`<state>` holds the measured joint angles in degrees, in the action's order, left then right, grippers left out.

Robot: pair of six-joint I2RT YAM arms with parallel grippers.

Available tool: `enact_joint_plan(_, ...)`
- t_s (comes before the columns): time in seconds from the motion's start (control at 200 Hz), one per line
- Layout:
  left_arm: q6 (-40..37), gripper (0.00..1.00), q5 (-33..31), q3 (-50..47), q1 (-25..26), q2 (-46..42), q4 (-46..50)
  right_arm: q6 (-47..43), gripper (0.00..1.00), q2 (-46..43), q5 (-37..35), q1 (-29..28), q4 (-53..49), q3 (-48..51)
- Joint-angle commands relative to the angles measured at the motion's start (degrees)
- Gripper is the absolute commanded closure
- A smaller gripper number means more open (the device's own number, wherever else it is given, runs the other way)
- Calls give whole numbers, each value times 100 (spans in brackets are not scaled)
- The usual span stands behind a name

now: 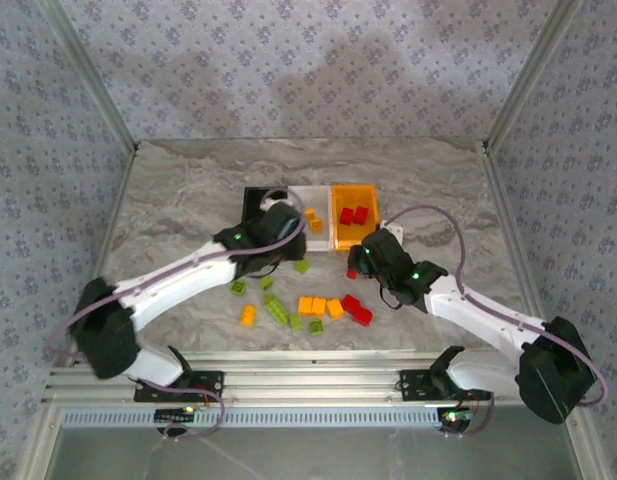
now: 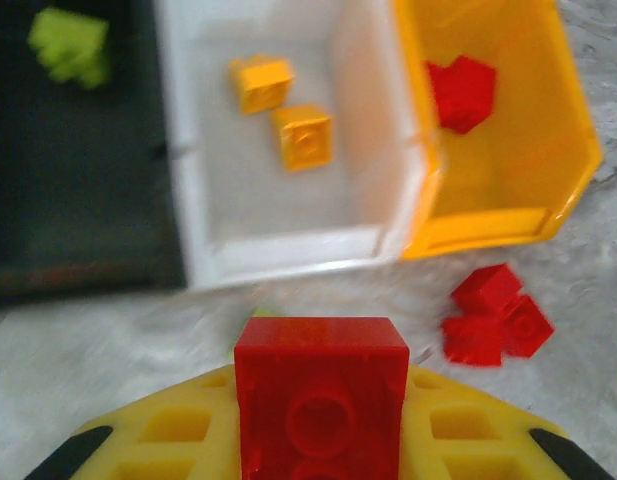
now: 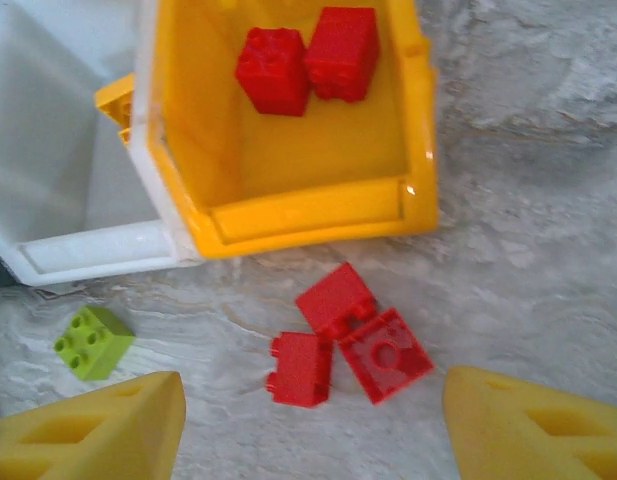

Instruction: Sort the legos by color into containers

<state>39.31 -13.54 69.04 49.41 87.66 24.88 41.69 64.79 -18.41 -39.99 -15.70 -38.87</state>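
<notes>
You have the left pincer [image 2: 321, 440] pinching a red lego [image 2: 321, 380] at the near rim of the white bin [image 2: 288, 250], which holds two orange legos [image 2: 306, 136]. To its left, the black bin [image 2: 78, 200] has a lime green lego [image 2: 70, 48] in its far corner. To its right, the orange-yellow bin [image 2: 508, 190] holds two red legos [image 3: 273, 68]. The three bins stand side by side in a row near the middle of the table [image 1: 168, 210], toward its far edge. Further right, your right pincer [image 3: 313, 425] is spread wide, and a cluster of three red legos [image 3: 333, 300] lies on the table just ahead of its fingers [image 3: 98, 435], close before the orange-yellow bin's near wall. A single green lego [image 3: 93, 342] lies left of the cluster, in front of the white bin. Between the arms, closer to the table's near edge, loose green, orange and red legos [image 1: 312, 306] lie scattered.
</notes>
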Motion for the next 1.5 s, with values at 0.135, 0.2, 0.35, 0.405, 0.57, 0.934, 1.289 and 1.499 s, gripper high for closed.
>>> enact_joint_plan(0.135,-900,75,354,2346,29,1984,-199,449,29,-778,-333,80,-756,458)
enact_joint_plan(0.2,-967,75,454,2938,25,2468,-96,496,29,-928,-348,91,-897,548)
enact_joint_plan(0.35,-1039,74,483,4230,14,3552,416,544,29,-1193,-353,114,-1078,644)
enact_joint_plan(0.405,-1036,74,493,4767,-1,3873,598,559,29,-1261,-349,107,-1135,660)
enact_joint_plan(0.57,-987,70,528,5729,-10,4529,987,537,29,-1431,-339,124,-1255,674)
enact_joint_plan(0.934,-912,34,605,6114,1,4577,1197,549,27,-1595,-296,184,-1341,647)
enact_joint_plan(1.289,-573,14,1046,3584,103,2205,-453,429,25,-1446,191,170,-1106,713)
enact_joint_plan(1.499,-365,1,1070,1072,237,38,-1552,383,25,-1231,577,6,-888,750)
